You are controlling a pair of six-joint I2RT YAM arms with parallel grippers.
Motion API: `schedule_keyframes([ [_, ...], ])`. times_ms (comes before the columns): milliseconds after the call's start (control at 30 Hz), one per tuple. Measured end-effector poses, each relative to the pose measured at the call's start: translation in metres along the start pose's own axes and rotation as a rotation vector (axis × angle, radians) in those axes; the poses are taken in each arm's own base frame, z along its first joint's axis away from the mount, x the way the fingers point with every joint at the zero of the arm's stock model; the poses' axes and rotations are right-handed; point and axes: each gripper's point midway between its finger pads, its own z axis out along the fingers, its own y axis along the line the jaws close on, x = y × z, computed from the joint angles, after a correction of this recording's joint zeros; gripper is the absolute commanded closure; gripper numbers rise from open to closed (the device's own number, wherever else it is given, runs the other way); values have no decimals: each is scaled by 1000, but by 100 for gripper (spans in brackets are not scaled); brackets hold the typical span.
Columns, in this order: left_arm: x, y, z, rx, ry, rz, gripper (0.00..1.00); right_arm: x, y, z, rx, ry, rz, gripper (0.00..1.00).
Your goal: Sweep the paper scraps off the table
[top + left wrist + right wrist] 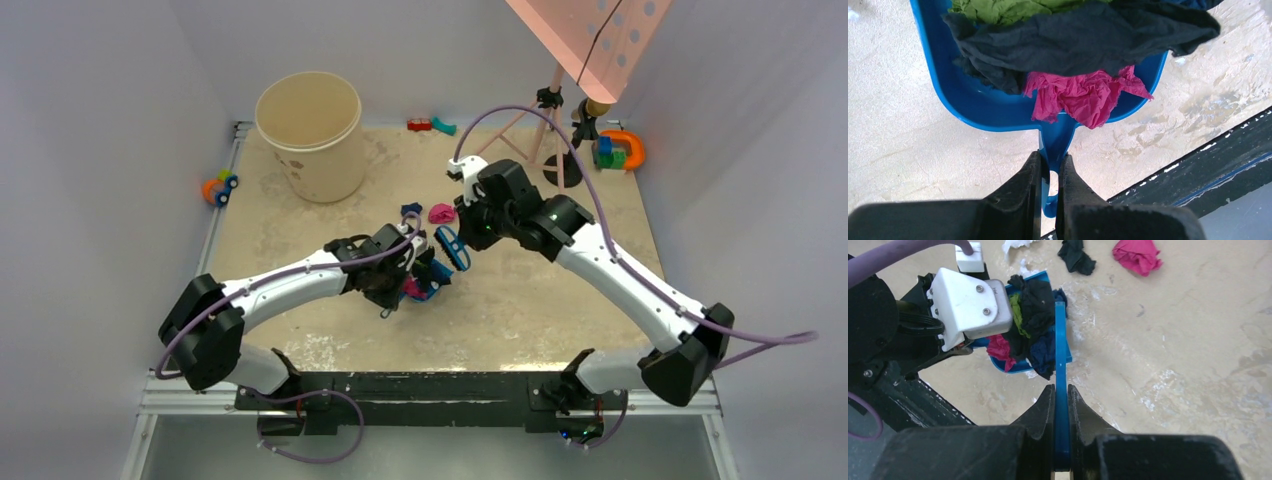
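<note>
My left gripper (1051, 164) is shut on the handle of the blue dustpan (973, 107), which rests on the table (540, 320). Green, black and pink paper scraps (1083, 95) are heaped in the pan. My right gripper (1061, 392) is shut on the blue brush (1061, 340), whose head is held in the air by the pan's open edge. Loose paper scraps lie beyond it: a pink wad (1138, 255), a black one (1076, 256) and a white bit (1015, 244). From above, the left gripper (412, 272), dustpan (428, 288), brush (452, 248) and right gripper (465, 225) meet at mid-table, with the pink wad (441, 213) just behind.
A tall cream bucket (310, 135) stands at the back left of the table. Small toys sit by the left rail (220, 187), at the back edge (430, 125) and at the back right (618, 150), near a tripod stand (545, 130). The dark base bar (430, 385) runs along the near edge.
</note>
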Motion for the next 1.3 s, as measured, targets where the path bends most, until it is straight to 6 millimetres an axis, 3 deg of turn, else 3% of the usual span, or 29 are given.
schedule_keyframes([
  [167, 1, 0, -5, 5, -11, 0, 100, -12, -14, -31, 72, -92, 38, 100],
  [367, 2, 2, -21, -3, -26, -3, 100, -20, -48, -66, 263, -196, 117, 100],
  [600, -8, -1, -45, -7, -27, -15, 100, -8, -80, -99, 430, -289, 223, 100],
  [733, -18, 0, -62, -9, -43, -37, 100, 1, -84, -99, 453, -289, 252, 100],
  [933, -44, 13, -95, -18, -92, -88, 100, 22, -85, -84, 458, -236, 277, 100],
  [1067, -63, 36, -125, -50, -132, -132, 100, 35, -82, -78, 439, -215, 284, 100],
  [1300, -105, 72, -168, -103, -204, -173, 100, 36, -79, -77, 418, -217, 288, 100],
])
